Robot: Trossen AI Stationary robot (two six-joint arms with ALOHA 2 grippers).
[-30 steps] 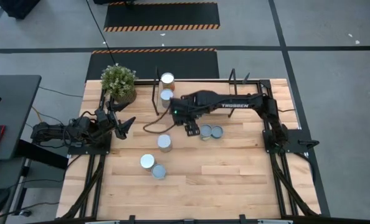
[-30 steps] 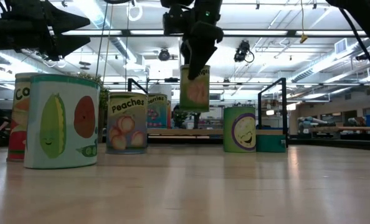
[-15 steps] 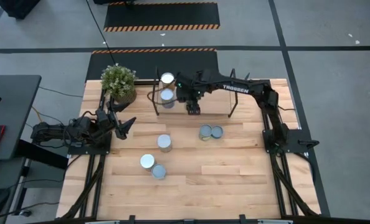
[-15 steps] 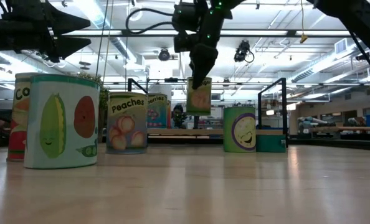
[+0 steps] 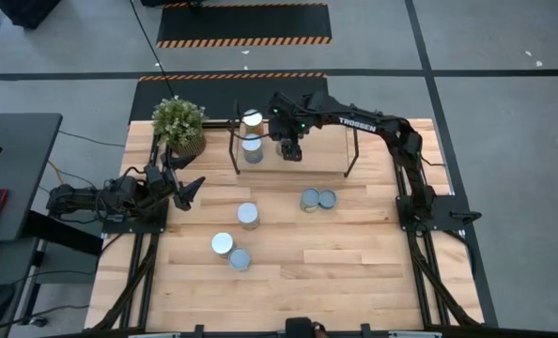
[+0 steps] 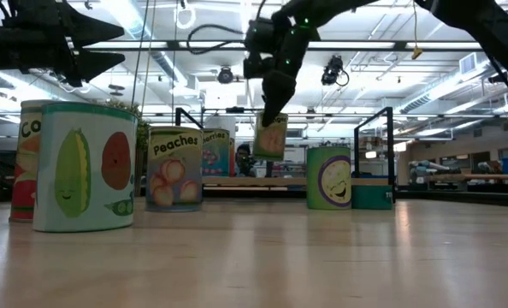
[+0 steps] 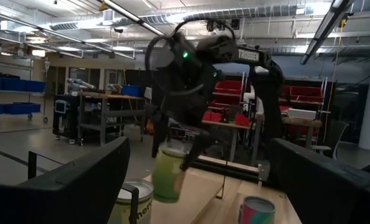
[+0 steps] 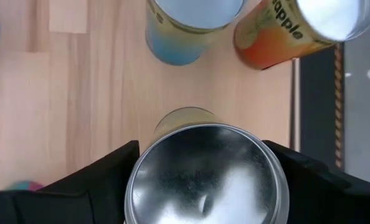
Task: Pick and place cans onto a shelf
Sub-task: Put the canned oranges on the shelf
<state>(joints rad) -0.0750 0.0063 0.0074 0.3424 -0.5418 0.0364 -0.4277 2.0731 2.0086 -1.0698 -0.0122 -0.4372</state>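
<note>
The table [image 5: 354, 253] bears five cans, a plant [image 5: 178, 124] and the shelf [image 5: 321, 155].

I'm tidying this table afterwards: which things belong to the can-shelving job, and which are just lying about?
Job in hand:
- held can, shut in the right pincer over the shelf
- two cans on the shelf
- five cans on the tabletop
- left pincer, open, at the table's left edge

Lying about:
- potted plant, back left corner

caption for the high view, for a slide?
Right gripper holds a can over the shelf beside two placed cans; left gripper waits near the plant.
</note>
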